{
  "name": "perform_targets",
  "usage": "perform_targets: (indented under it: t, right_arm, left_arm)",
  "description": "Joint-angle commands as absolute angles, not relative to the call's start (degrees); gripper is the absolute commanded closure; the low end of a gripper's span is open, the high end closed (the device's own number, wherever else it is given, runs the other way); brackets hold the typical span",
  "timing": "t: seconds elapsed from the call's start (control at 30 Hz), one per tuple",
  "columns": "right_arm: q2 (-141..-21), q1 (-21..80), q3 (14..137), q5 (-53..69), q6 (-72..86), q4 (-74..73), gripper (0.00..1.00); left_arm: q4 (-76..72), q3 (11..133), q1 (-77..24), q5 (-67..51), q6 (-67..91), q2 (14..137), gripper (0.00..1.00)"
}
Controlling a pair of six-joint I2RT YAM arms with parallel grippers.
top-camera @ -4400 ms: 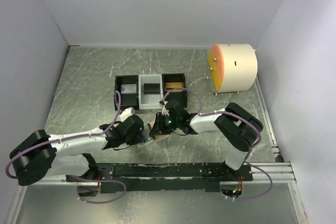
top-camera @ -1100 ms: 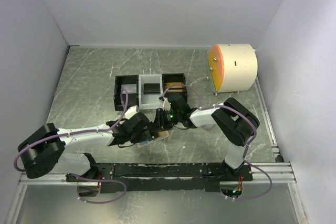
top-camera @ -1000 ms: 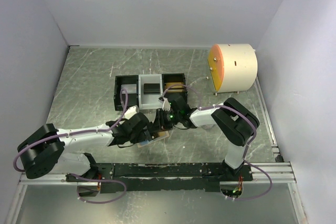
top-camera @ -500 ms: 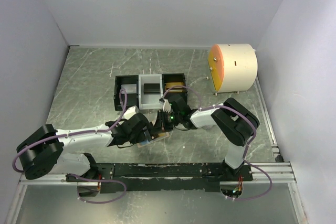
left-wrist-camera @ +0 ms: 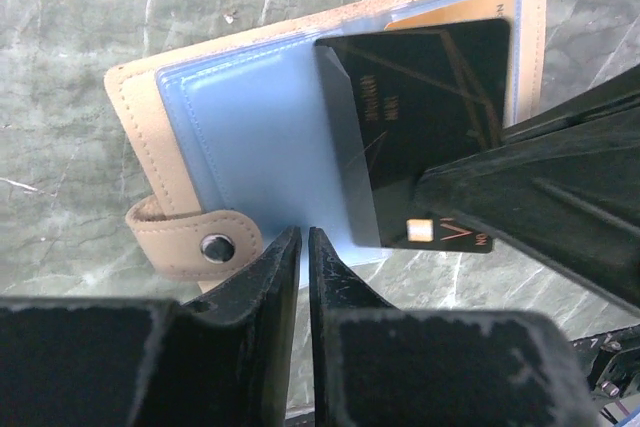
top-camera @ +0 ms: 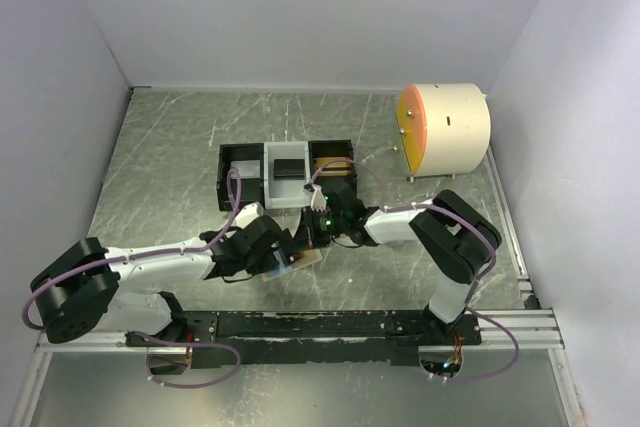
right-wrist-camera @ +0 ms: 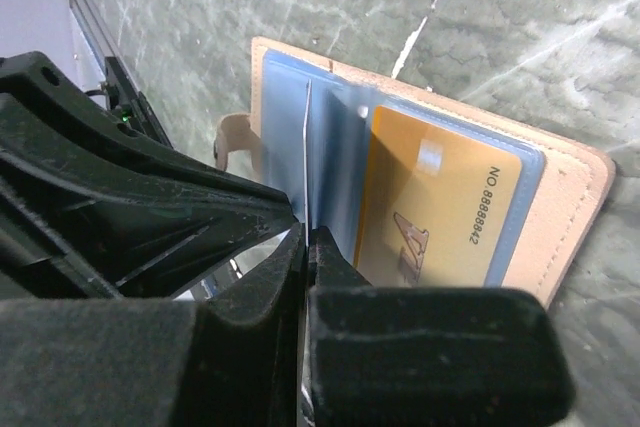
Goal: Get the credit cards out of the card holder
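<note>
The left gripper (left-wrist-camera: 303, 237) stands narrow, only a thin slit between its jaws, nipped on the near edge of the wallet (left-wrist-camera: 250, 137). The wallet lies open on the table (left-wrist-camera: 60, 67) straight ahead of its tips, blue inner face up. The snap strap (left-wrist-camera: 190, 242) curls just left of those tips. Ahead and to their right, a black card (left-wrist-camera: 420, 97) sticks partly out of a slot.

The right gripper (right-wrist-camera: 305, 239) faces the left one from the opposite side, closed tight on the card's free end. In its own camera the card shows edge-on, a thin pale line running ahead from between the jaws. Just right of its tips a gold card (right-wrist-camera: 430, 217) sits in its slot.

The two grippers nearly touch over the wallet. Beyond both stands the tray (top-camera: 266, 175), a dark card (top-camera: 290, 168) in its middle bin.
</note>
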State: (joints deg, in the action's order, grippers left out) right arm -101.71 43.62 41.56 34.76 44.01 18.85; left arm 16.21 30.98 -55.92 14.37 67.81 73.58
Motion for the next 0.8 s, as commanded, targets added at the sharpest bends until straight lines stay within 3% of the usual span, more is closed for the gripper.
perform_targets:
  t: [0.0,0.27,0.57,0.77]
  right_arm:
    - [-96.92,43.63,40.74,29.93,40.43,15.88,1.00]
    - [-91.02,43.61,35.04,27.22,41.48,20.95,1.00]
    - [-75.29,44.57,29.42,13.06,36.09,22.52,1.00]
    - [-66.99,44.63,25.68,9.26,29.89,26.77,1.00]
  left_arm:
    - [19.71,30.05,-55.85,15.89,67.51,71.36,0.80]
    - [20.23,29.75,-55.81,16.11,66.80,64.87,0.78]
    - [24.32,29.63,-55.81,17.30,64.49,54.95,0.70]
    - [27.05,33.30,-55.41,20.73,59.99,55.40,0.49]
